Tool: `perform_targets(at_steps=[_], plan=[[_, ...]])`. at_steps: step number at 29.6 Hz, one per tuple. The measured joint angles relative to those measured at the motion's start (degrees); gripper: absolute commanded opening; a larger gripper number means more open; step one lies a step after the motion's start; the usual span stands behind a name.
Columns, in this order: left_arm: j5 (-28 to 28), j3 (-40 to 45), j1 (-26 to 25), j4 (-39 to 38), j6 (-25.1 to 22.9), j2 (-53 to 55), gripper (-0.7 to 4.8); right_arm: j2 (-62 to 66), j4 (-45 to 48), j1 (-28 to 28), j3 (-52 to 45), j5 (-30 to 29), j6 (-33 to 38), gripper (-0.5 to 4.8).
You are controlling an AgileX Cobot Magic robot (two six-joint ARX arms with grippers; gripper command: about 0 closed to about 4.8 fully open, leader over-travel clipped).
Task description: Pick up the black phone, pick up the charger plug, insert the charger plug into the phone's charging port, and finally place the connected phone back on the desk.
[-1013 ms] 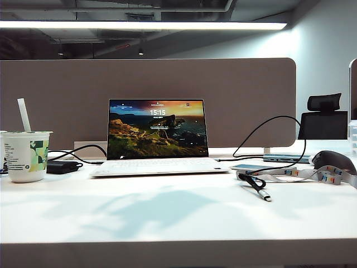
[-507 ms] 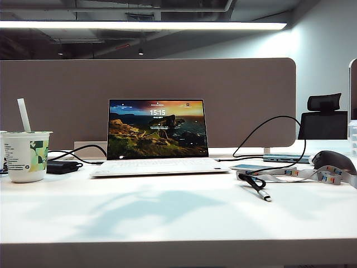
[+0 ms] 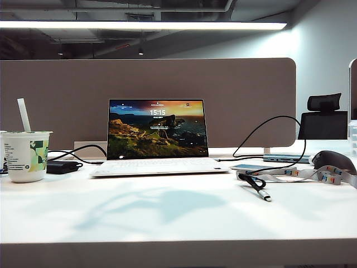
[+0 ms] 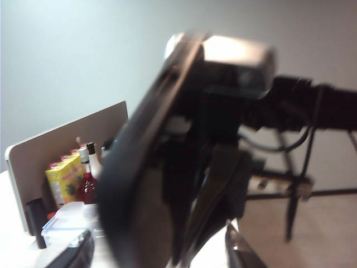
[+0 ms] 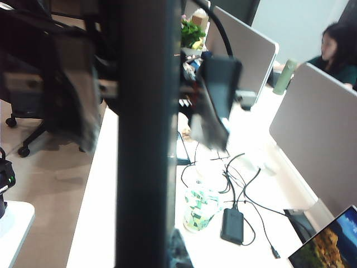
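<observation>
I've got the phone (image 4: 139,184), stiff, glossy and slippery, apparently clamped across its flat faces in my right jaws above the counter (image 3: 167,223), my open left jaws closing in on it; my right jaws, once free, should pinch the light plug (image 3: 264,195), lying near the counter's right edge, by its shell.

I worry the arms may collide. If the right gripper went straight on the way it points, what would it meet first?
Probably the left gripper, a blurred black shape close beside the line of the right gripper, though depth is unclear. Beyond it lies the wide white desk.
</observation>
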State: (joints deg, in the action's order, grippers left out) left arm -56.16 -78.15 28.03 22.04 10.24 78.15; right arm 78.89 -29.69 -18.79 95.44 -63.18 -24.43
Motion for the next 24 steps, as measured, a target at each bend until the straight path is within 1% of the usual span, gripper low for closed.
perform_targets(at_steps=[1, 3, 9, 12, 14, 16, 21, 24], plan=[[0.0, 0.0, 0.0, 0.9, 1.3, 0.0, 3.03, 0.4, 0.0, -0.1, 0.0, 0.1, 0.1, -0.01], [0.0, 0.0, 0.0, 1.8, 2.1, 0.0, 3.03, 0.7, 0.5, -0.4, 0.0, -0.1, 0.3, -0.01], [1.3, 0.0, 0.1, 3.0, 2.5, 0.0, 3.03, 2.2, 4.5, -2.1, 0.0, -0.9, 2.9, -0.01], [1.6, 0.0, 0.0, 3.0, 2.5, 0.0, 2.59, 2.9, 5.5, -3.6, 0.0, -0.9, 3.2, -0.01], [3.1, 0.0, 0.1, 3.1, 3.5, 0.0, 2.41, 3.0, 5.8, -3.8, 0.0, -1.0, 3.2, -0.01], [4.4, 0.0, 0.1, 3.1, 4.7, 0.0, 2.41, 3.5, 6.3, -3.8, 0.1, -1.0, 3.4, -0.01], [4.7, 0.0, 0.0, 3.1, 4.8, 0.0, 2.41, 4.4, 6.5, -3.7, 0.0, -0.9, 3.9, -0.01], [4.7, 0.0, 0.1, 3.5, 4.8, 0.0, 2.41, 4.8, 10.2, -3.8, 0.0, -2.0, 6.3, -0.01]])
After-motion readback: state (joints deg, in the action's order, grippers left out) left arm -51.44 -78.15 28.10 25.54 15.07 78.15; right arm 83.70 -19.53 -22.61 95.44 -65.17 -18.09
